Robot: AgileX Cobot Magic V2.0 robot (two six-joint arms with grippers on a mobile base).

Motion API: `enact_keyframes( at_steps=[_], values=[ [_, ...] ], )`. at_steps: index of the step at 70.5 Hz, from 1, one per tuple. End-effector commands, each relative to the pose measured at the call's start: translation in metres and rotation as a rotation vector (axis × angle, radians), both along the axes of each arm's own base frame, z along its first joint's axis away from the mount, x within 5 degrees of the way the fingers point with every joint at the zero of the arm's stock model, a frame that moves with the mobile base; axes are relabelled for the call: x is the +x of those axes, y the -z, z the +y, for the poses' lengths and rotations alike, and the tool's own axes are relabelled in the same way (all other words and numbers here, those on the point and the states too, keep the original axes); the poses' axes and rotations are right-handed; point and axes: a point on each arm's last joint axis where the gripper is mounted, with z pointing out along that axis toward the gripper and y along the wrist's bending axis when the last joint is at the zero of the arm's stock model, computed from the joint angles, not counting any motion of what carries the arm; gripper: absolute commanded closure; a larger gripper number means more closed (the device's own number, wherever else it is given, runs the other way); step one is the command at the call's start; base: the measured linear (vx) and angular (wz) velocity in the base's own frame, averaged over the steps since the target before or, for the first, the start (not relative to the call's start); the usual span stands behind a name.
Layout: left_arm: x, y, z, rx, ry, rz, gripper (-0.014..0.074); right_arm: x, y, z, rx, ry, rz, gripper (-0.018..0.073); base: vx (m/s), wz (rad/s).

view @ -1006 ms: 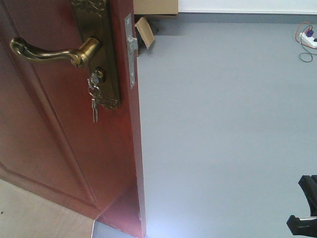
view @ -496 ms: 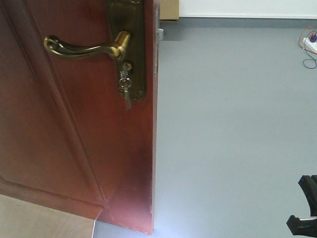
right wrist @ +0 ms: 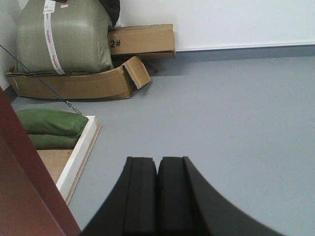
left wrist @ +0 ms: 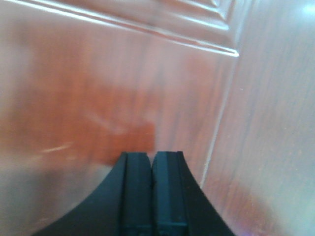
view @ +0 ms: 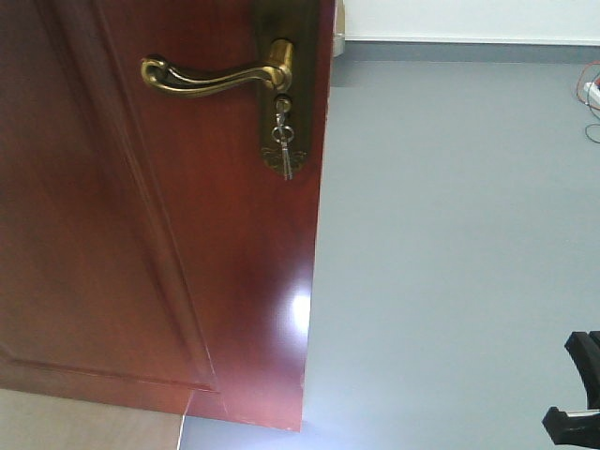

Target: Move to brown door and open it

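- While the door (view: pixel 159 234) fills the left half of the front view, its free edge now sits further right than it did a second ago, and the handle (view: pixel 216 75) and the keys (view: pixel 284 150) have slid right and up with it. The latch plate on the edge no longer shows.
- That shift suggests the door is swinging (or the base is turning against it), so I judge the opening to be under way, not finished.
- Only the left wrist view shows the left gripper (left wrist: pixel 151 196), jaws pressed together on nothing, close against the door panel; contact cannot be told.
- The right wrist view shows the right gripper (right wrist: pixel 157 196), jaws closed and empty, over grey floor (right wrist: pixel 236 123), with cardboard boxes (right wrist: pixel 142 42) and sacks (right wrist: pixel 64 37) beyond the door edge.
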Motion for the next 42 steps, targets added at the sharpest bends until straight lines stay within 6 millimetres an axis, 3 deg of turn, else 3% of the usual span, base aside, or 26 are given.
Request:
enact_keyframes(
  at_steps=[1,42],
  values=[
    [-0.0087,-0.0139,0.0018,-0.051,-0.016,-0.047,0.058,0.0013,-0.0072,-0.0009,-0.01,0.007,-0.095,0.0559,0.14,0.03],
    [-0.0087,-0.0139,0.0018,-0.051,-0.016,-0.047,0.058,0.0013,-0.0072,-0.0009,-0.01,0.007,-0.095,0.0559,0.09,0.05]
  ],
)
